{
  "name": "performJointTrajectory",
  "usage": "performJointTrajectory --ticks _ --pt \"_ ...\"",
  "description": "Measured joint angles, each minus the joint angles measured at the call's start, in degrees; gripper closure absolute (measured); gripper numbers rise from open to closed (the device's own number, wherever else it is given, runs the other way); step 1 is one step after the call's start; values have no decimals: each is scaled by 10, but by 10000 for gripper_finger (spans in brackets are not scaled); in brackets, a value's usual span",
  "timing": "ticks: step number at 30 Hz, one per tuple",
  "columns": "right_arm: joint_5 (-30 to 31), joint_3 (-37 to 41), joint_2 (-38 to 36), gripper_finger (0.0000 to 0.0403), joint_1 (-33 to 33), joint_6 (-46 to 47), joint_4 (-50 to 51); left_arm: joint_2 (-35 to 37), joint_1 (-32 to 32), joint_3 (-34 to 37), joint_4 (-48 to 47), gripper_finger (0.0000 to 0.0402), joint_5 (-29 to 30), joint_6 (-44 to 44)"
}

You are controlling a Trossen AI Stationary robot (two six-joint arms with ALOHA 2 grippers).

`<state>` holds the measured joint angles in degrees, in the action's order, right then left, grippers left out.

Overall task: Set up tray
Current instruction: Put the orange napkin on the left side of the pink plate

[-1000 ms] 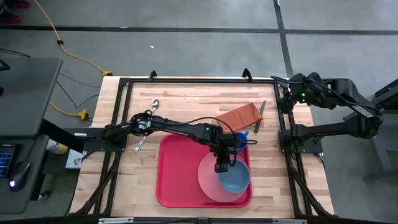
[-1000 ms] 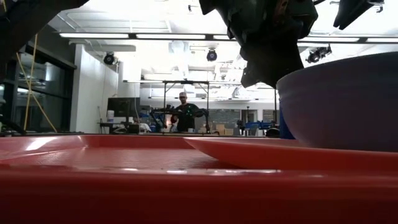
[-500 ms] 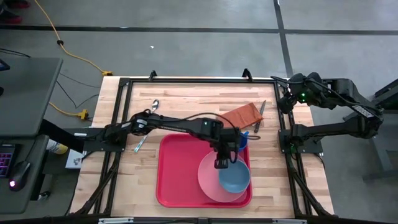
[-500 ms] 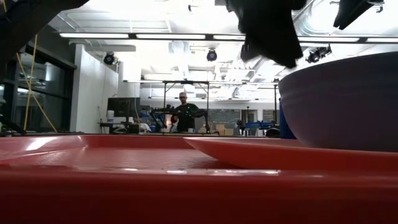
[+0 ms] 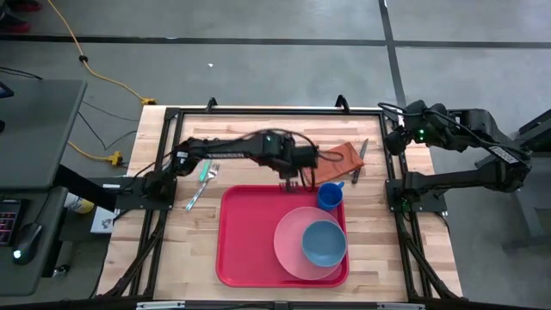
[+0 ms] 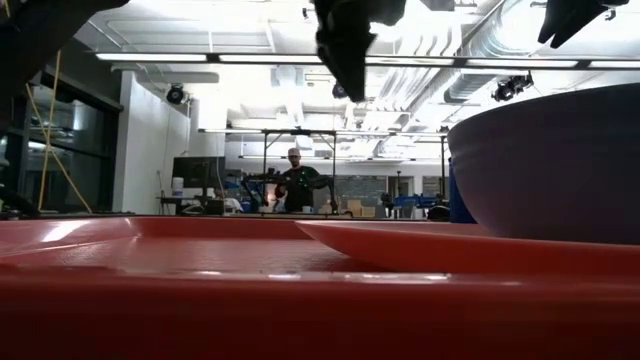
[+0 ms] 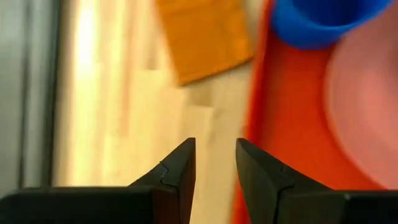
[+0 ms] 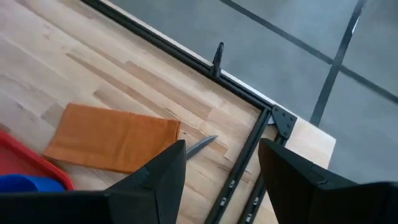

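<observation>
Away from the blue bowl (image 5: 324, 244) the left gripper (image 5: 290, 182) is lifting — fingers apart, empty — over the red tray's (image 5: 245, 237) far rim, near the napkin (image 5: 334, 158) and cup (image 5: 331, 195). Right gripper (image 8: 221, 180) is waiting, partly open.

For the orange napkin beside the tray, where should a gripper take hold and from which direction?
Probably the napkin's far edge, coming straight down from above. It lies flat on the table, so a pinch at an edge suits it. Its near corner sits close to the blue cup and red tray; the knife lies on its right.
</observation>
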<state>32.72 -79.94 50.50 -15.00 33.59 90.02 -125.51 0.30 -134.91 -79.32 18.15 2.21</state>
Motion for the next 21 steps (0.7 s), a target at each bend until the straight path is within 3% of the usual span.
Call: performJointTrajectory --ticks 7,15,21 --pt "26 22 0 222 -24 44 0 75 29 -1 -34 256 92 -20" --pt "-61 126 -17 221 -97 119 -3 160 31 0 -68 256 185 -55" --pt "-141 194 -34 221 -113 172 -34 216 31 3 -104 256 241 -70"
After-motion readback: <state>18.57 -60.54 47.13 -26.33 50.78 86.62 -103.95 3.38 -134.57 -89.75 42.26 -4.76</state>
